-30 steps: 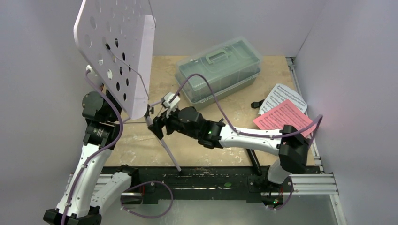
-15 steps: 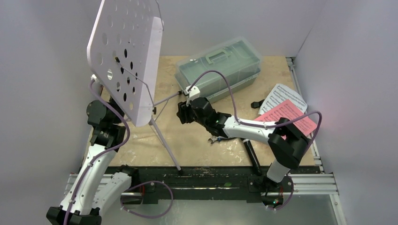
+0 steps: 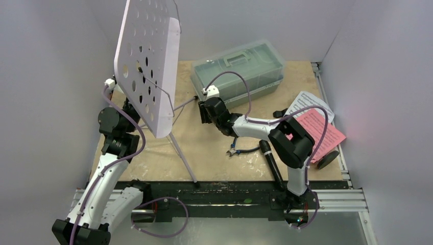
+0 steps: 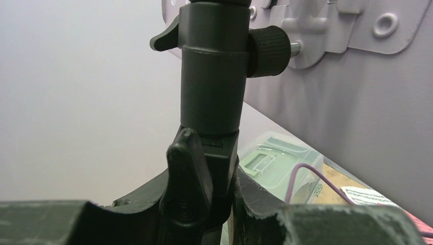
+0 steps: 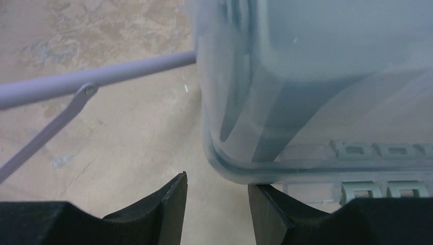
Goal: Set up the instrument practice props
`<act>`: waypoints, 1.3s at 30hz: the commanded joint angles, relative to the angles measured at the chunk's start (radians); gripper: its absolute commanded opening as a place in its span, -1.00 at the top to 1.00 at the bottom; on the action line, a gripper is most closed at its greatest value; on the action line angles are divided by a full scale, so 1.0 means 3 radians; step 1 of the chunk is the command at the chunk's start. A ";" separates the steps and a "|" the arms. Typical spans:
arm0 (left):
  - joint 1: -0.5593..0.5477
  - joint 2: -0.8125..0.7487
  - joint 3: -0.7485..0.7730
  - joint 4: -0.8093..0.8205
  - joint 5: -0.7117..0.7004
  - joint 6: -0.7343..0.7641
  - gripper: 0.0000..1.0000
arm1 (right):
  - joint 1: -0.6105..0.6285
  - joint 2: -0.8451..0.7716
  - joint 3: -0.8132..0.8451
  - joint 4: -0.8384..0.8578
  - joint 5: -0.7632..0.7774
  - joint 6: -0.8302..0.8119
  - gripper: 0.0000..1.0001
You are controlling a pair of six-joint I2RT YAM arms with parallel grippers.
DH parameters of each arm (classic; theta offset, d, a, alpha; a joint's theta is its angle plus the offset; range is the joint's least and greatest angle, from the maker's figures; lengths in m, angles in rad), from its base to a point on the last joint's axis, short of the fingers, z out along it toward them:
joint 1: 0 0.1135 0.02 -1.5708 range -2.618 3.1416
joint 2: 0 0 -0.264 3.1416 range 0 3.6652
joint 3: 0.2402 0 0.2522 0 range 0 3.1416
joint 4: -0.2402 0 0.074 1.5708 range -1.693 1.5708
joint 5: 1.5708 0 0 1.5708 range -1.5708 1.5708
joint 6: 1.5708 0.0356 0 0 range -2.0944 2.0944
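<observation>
The pale lilac perforated music stand (image 3: 148,61) stands tilted at the left, one tripod leg (image 3: 184,161) reaching the table's near edge and another (image 5: 102,79) reaching toward the toolbox. My left gripper (image 4: 207,191) is shut on the stand's black clamp (image 4: 212,102), behind the desk. My right gripper (image 3: 200,113) is open and empty at the toolbox's corner, near that leg's tip; its fingers (image 5: 173,199) hold nothing. The pink sheet (image 3: 321,127) and the white sheet (image 3: 306,104) lie at the right. The black microphone (image 3: 270,163) and the black round-based stand (image 3: 327,159) lie near the front right.
The translucent green lidded toolbox (image 3: 237,69) stands at the back centre, and its corner fills the right wrist view (image 5: 306,76). Blue-handled pliers (image 3: 237,150) lie under my right forearm. A small black clip (image 3: 278,113) lies beside the white sheet. White walls enclose three sides.
The music stand has swung more upright and shifted right and slightly to the front. My right gripper left the leg it was at and moved back to the toolbox's corner, uncovering the pliers and microphone.
</observation>
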 commanded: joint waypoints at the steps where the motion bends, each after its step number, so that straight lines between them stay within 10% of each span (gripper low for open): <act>1: -0.0015 -0.0084 0.0040 0.0502 -0.0214 -0.0149 1.00 | -0.0182 0.0233 0.0491 0.0337 0.0117 -0.0237 -0.03; 11: -0.0015 -0.0059 0.0027 0.0291 -0.0285 -0.0060 1.00 | -0.0487 0.0681 0.1268 0.0093 0.0092 -0.0555 -0.33; 23: -0.0015 -0.0055 0.0850 -0.0550 0.0505 -0.0235 1.00 | -0.0491 -0.0467 0.0365 -0.0241 -0.1992 -0.0715 -0.68; 33: -0.0015 0.0059 0.0548 0.0220 0.0864 -0.0450 1.00 | -0.0489 -0.0854 0.0024 -0.0053 -0.2758 -0.1366 -0.77; 39: -0.0015 0.0174 0.0583 0.0413 0.0992 -0.0578 1.00 | -0.0345 -0.0812 0.0174 0.0429 -0.3142 -0.0873 -0.77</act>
